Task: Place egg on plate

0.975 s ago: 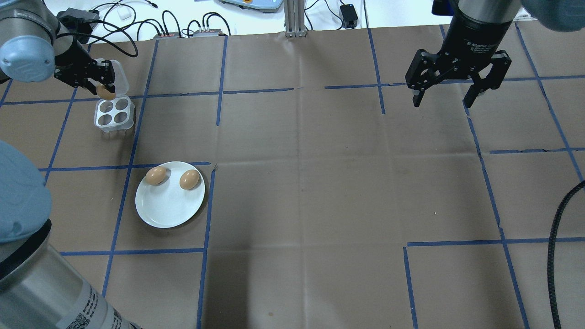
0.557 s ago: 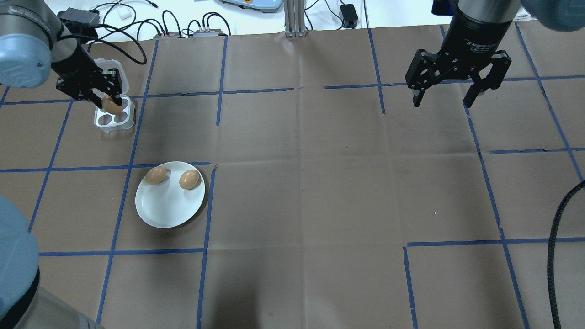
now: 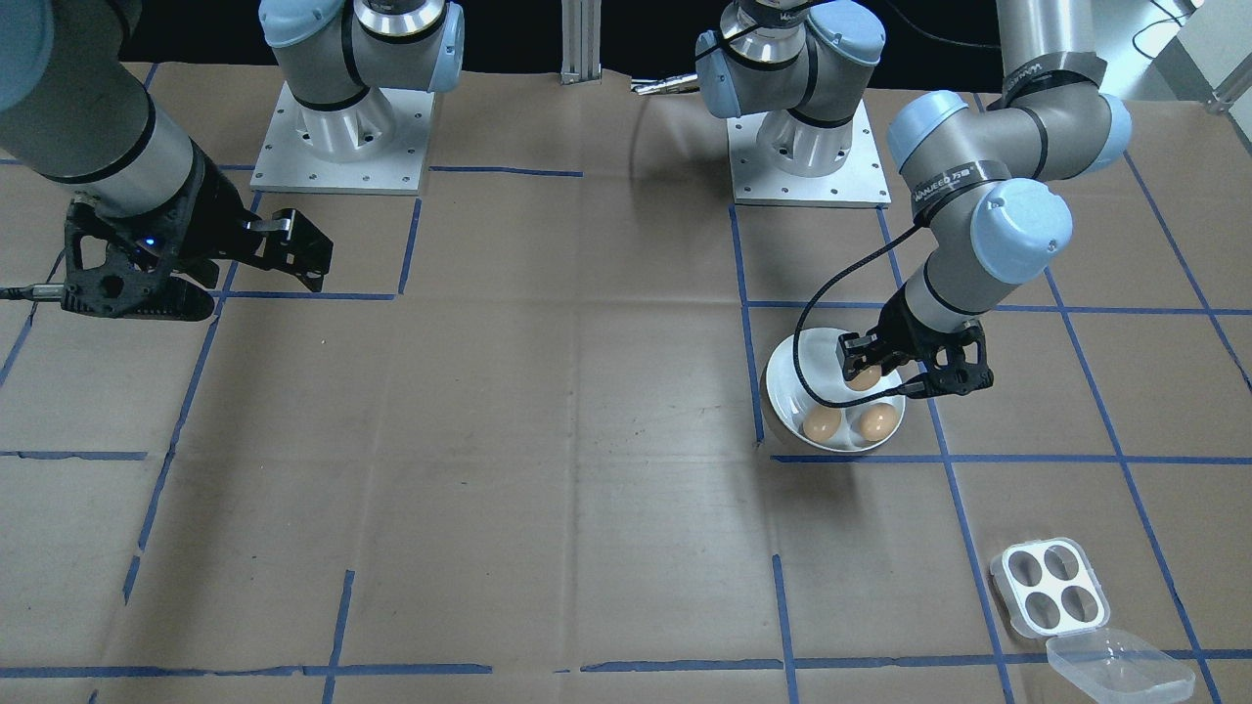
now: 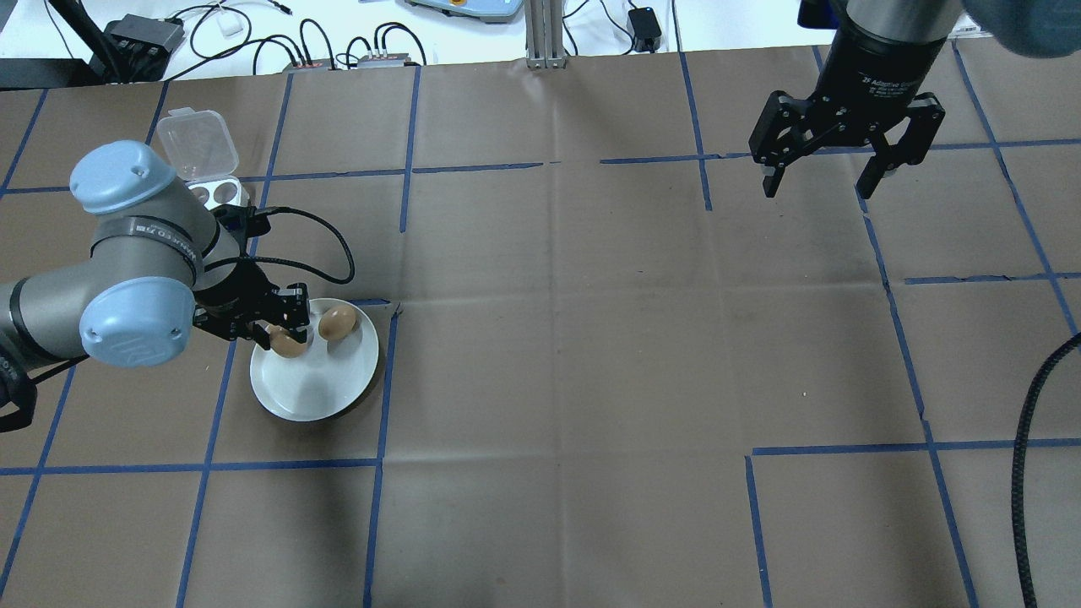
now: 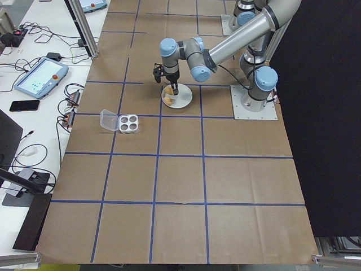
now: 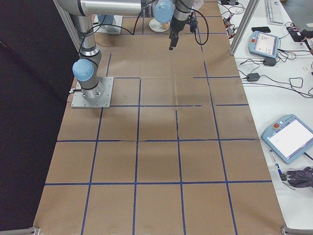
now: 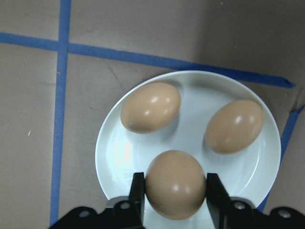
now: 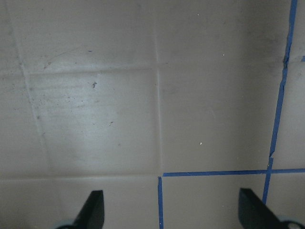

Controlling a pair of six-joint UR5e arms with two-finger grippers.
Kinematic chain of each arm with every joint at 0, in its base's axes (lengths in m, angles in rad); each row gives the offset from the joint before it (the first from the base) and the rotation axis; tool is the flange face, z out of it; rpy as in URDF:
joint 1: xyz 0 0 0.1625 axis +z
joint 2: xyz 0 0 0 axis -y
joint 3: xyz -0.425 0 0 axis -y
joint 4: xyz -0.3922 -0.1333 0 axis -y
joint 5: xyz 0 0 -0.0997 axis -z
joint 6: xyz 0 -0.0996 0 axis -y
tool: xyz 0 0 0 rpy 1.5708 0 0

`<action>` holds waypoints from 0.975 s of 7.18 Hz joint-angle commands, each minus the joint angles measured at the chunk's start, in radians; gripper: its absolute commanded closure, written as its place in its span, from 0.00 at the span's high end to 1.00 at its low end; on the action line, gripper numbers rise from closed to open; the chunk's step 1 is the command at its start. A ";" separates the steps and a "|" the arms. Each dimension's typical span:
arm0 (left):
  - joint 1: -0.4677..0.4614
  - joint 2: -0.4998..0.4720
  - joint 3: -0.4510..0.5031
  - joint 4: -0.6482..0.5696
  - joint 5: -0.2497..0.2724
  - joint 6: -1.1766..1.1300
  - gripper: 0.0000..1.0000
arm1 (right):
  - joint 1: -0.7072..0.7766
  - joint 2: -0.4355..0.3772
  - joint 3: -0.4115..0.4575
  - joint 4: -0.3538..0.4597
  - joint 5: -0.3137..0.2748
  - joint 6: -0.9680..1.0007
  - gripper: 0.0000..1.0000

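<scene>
Brown table (image 4: 591, 380) bears the plate (image 7: 114, 157); left gripper (image 7: 175, 195) grips an egg (image 7: 175, 183) above it; right gripper (image 4: 844, 165) spread wide.

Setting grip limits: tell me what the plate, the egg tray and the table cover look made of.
Plate: glossy white, likely glazed ceramic, going by its sharp highlights.
Egg tray: thin clear plastic; the hinged lid is see-through.
Table cover: matte brown, probably cardboard or kraft paper, showing fold creases.

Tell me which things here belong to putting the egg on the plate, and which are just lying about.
Job: held egg, left pincer, plate, two eggs on it.
Lying about: empty egg tray, right pincer, cables.
</scene>
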 commanded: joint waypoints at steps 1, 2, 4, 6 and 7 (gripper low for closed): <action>-0.001 -0.034 -0.018 0.023 0.001 0.013 0.09 | 0.000 -0.001 0.000 0.000 -0.001 0.000 1.00; -0.001 -0.038 -0.010 0.041 0.001 0.018 0.57 | 0.000 -0.001 0.000 0.000 0.001 0.000 1.00; -0.001 0.013 0.017 0.025 0.013 0.018 0.99 | 0.000 -0.001 0.000 0.000 0.001 0.000 1.00; -0.002 0.084 0.116 -0.117 0.013 0.017 0.99 | 0.000 -0.001 0.000 0.000 -0.001 0.000 1.00; -0.011 0.110 0.184 -0.229 0.011 0.013 0.99 | 0.000 -0.001 0.000 0.000 0.001 0.000 1.00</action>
